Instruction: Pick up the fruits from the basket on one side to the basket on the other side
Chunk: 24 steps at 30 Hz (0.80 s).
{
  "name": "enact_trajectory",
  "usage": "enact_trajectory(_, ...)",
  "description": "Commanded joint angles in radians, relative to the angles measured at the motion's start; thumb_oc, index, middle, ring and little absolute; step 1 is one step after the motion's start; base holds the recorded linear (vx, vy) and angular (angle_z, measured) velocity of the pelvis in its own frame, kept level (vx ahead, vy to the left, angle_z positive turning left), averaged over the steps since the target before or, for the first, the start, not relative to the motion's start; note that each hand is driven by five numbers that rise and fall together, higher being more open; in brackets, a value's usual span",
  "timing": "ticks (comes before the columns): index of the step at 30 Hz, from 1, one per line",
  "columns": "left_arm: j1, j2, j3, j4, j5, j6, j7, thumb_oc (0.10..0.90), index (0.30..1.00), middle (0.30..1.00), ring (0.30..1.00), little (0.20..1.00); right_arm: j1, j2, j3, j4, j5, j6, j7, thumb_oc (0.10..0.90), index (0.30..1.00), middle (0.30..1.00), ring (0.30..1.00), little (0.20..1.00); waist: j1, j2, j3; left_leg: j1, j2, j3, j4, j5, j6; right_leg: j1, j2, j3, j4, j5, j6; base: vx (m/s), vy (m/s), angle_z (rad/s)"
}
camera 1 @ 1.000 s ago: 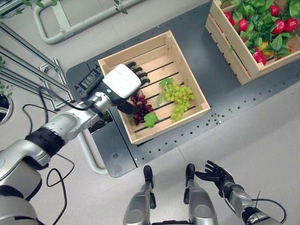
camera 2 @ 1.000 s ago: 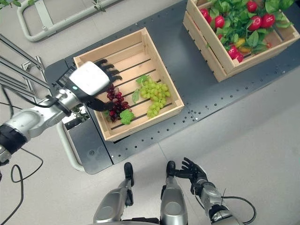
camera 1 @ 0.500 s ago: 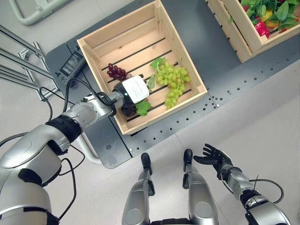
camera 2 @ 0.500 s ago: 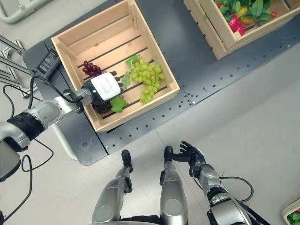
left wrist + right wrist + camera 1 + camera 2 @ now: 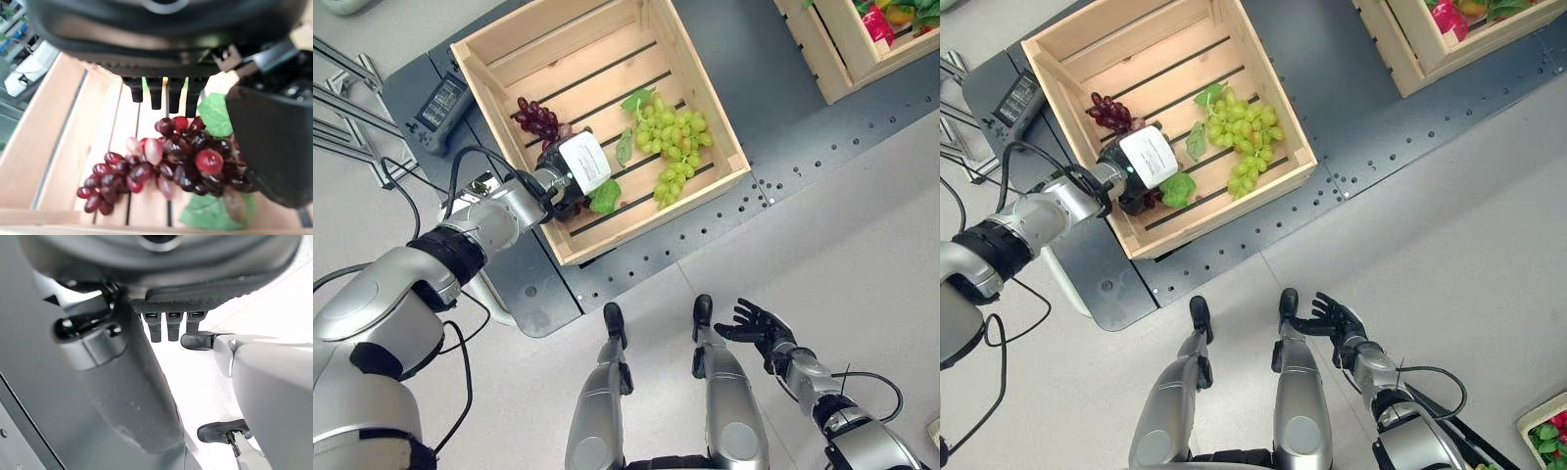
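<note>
A bunch of red grapes with a green leaf lies on the slats at the left of the near wooden crate. A bunch of green grapes lies in it at the right, by its right wall. My left hand is down inside the crate over the leaf end of the red bunch. In the left wrist view its fingers are straight and its thumb stands beside the red grapes, which rest on the slats. My right hand hangs open low by my leg.
A second wooden crate with red fruit and leaves stands at the far right on the dark grey platform. A black device lies left of the near crate, with metal rack bars beyond it.
The camera has shifted. My left hand came down from above the crate's left side into the crate and turned, settling over the red grapes' leaf end. The right hand stays put.
</note>
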Motion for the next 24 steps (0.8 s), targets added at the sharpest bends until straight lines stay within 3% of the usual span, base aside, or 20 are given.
enact_trajectory(1, -0.173, 0.092, 0.076, 0.022, 0.063, 0.075, 0.011, 0.8, 0.9, 0.9, 0.9, 0.9, 0.01, -0.007, 0.001, -0.049, 0.066, -0.039, 0.042, 0.8, 0.9, 0.9, 0.9, 0.9, 0.026, -0.066, 0.003, -0.042, -0.001, -0.012, 0.132, -0.088, -0.019, -0.018, -0.015, 0.037, 0.05, 0.014, 0.003, 0.02, 0.014, 0.05)
enact_trajectory(8, -0.212, 0.103, 0.075, 0.016, 0.145, 0.102, 0.113, 0.8, 0.9, 0.9, 0.9, 0.9, 0.002, 0.002, 0.003, -0.065, 0.08, -0.053, 0.041, 0.8, 0.9, 0.9, 0.9, 0.9, 0.032, -0.079, 0.003, -0.069, -0.002, -0.014, 0.14, -0.092, -0.014, -0.049, -0.014, 0.04, 0.057, 0.019, 0.006, 0.01, 0.004, 0.02)
enact_trajectory(15, -0.232, 0.144, 0.073, 0.0, 0.078, 0.112, 0.14, 0.8, 0.9, 0.9, 0.9, 0.9, 0.016, -0.007, -0.007, -0.058, 0.065, -0.045, 0.043, 0.8, 0.9, 0.9, 0.9, 0.9, 0.038, -0.075, 0.003, -0.088, -0.005, -0.019, 0.156, -0.097, -0.009, -0.069, -0.02, 0.047, 0.066, 0.027, 0.01, 0.01, 0.007, 0.0)
enact_trajectory(24, -0.251, 0.175, 0.052, -0.008, 0.078, 0.128, -0.04, 0.8, 0.9, 0.9, 0.9, 0.9, 0.022, -0.019, -0.007, -0.068, 0.061, -0.042, 0.048, 0.8, 0.9, 0.9, 0.9, 0.9, 0.041, -0.066, 0.003, -0.104, -0.011, -0.025, 0.161, -0.098, -0.004, -0.084, -0.024, 0.049, 0.068, 0.033, 0.013, 0.0, 0.0, 0.0)
